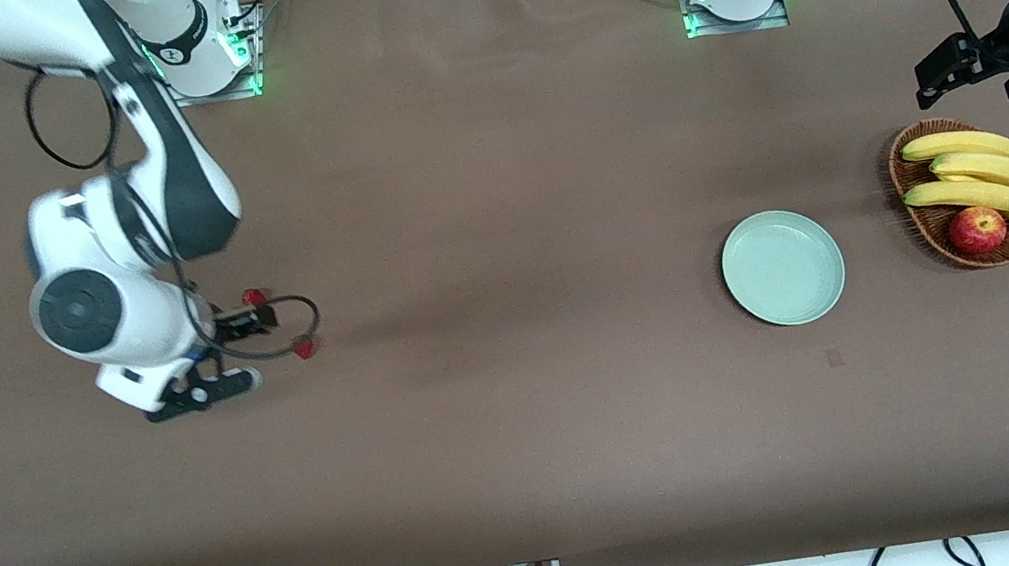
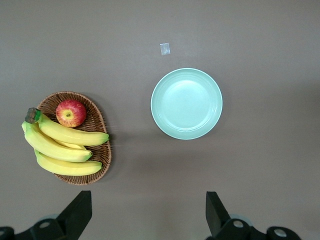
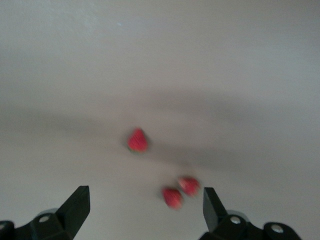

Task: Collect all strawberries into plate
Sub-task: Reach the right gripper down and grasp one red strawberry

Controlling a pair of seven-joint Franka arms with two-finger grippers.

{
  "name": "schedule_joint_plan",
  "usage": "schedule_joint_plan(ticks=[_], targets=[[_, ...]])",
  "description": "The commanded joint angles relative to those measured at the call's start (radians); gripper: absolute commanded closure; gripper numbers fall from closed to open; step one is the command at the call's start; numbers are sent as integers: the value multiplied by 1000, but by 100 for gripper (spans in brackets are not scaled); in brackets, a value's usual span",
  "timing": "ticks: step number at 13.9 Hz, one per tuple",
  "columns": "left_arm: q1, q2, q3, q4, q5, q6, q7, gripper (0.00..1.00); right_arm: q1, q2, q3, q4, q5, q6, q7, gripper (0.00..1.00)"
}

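1. Front view: my right gripper (image 1: 222, 353) hangs over the strawberries (image 1: 303, 348) at the right arm's end of the table (image 1: 526, 421); two berries show. The plate (image 1: 782, 266) lies bare beside the basket (image 1: 922, 222) of bananas (image 1: 978, 172) and an apple (image 1: 977, 229).
2. Left wrist view: the left gripper (image 2: 148, 215) is high over the table, fingers (image 2: 77, 212) spread wide, holding nothing.
3. Right wrist view: fingers (image 3: 75, 206) wide apart above three strawberries (image 3: 138, 140), empty.

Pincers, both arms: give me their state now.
Left pincer: open, empty, above the basket.
Right pincer: open, empty, above the strawberries.
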Motion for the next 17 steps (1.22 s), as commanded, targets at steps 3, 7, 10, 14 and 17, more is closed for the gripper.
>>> schedule_joint_plan(ticks=[3, 7, 10, 14, 17], targets=[[1, 14, -1, 34, -7, -24, 7, 0, -20, 114, -1, 10, 147, 81, -25, 0], [1, 14, -1, 34, -7, -24, 7, 0, -10, 130, -1, -85, 147, 184, -25, 2], [1, 14, -1, 32, -7, -24, 5, 0, -6, 130, 5, -141, 149, 247, -25, 11], [1, 14, -1, 34, -7, -24, 5, 0, -7, 130, 19, -156, 150, 247, -28, 43], [1, 14, -1, 34, -7, -24, 5, 0, -15, 130, 20, -155, 161, 247, -45, 71]])
